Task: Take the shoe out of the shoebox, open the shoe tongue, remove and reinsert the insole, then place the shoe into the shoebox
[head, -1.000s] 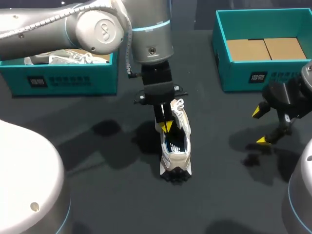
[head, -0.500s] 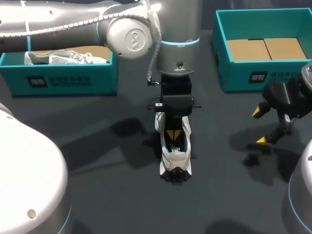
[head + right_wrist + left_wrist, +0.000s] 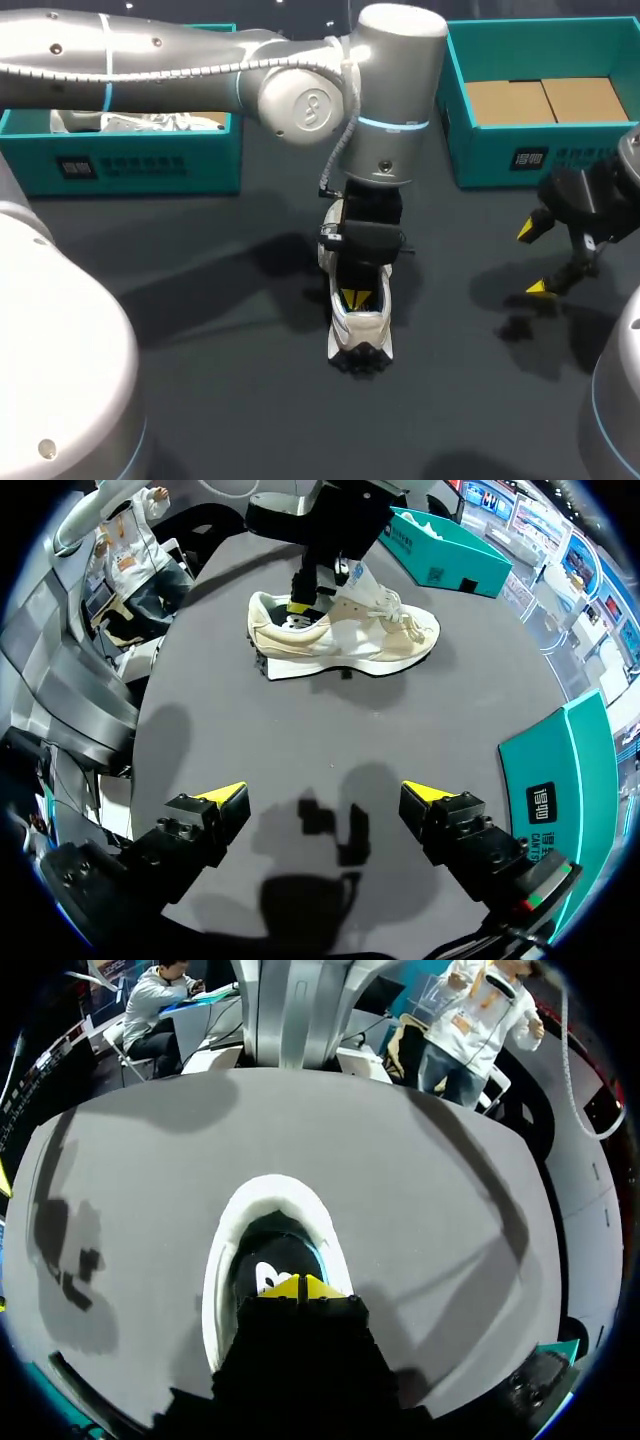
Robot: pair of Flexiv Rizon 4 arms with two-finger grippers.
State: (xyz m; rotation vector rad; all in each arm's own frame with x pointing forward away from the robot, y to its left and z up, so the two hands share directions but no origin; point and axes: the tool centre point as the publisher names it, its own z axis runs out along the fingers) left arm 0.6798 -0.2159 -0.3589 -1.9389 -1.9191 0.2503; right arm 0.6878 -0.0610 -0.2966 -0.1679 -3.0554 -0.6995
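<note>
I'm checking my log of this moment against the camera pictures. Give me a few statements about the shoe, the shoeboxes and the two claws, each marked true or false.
1. The shoe stands on the table, outside the left-hand shoebox and the right-hand shoebox. True.
2. The right claw is shut on the shoe. False: it is open and holds nothing, above bare table, apart from the shoe.
3. The left claw is down in the shoe's opening. True.
4. The right-hand shoebox holds a shoe. False: only brown cardboard shows in it; a second shoe lies in the left-hand shoebox.
</note>
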